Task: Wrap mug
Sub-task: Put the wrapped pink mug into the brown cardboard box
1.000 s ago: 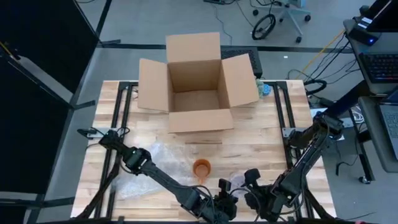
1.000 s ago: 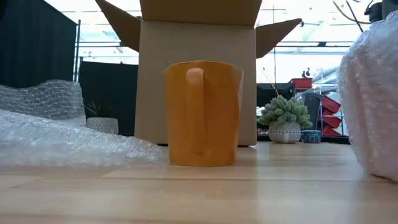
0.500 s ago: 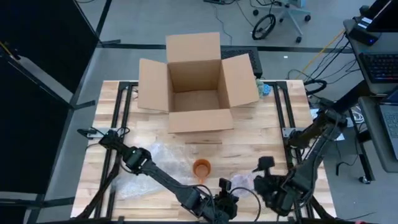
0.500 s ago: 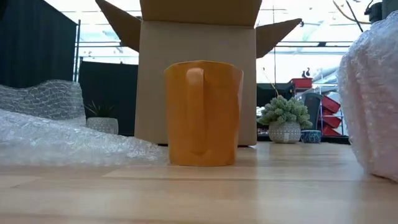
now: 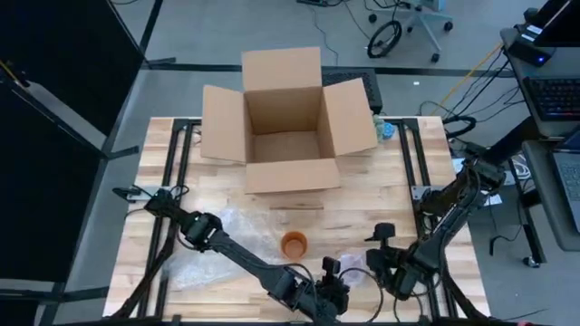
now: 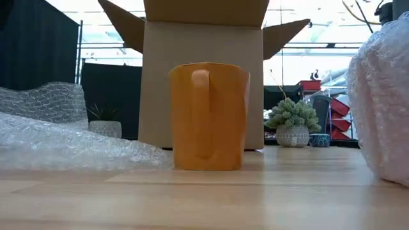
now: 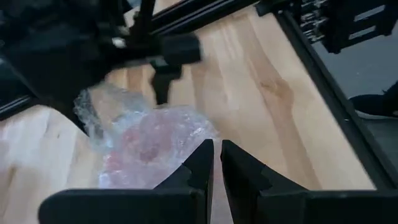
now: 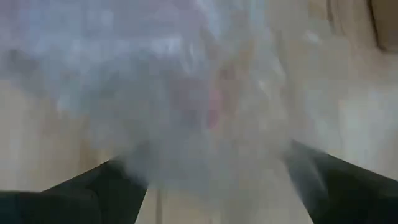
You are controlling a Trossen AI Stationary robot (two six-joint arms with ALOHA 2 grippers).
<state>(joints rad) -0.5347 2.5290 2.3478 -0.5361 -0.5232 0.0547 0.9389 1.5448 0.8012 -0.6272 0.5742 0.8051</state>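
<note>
Standing upright on the surface [image 5: 362, 217], the orange mug [image 6: 209, 116] shows its handle, unwrapped. Left gripper [image 7: 216, 163] fingers sit nearly together; right gripper [image 8: 211, 180] fingers are spread before bubble wrap [image 8: 186, 81].

A grey floor [image 5: 208, 27] surrounds the pale wooden tabletop [image 5: 362, 204]. A black curtain [image 5: 54, 136] hangs along its left side (dark in the low view too). Beyond the far edge stands a wheeled office chair [image 5: 412, 23] amid loose cables. A desk with a keyboard [image 5: 555, 95] sits off the right side. Bright windows [image 6: 319, 38] light the room behind a small potted plant [image 6: 293, 121] and red bins [image 6: 337, 115].
</note>
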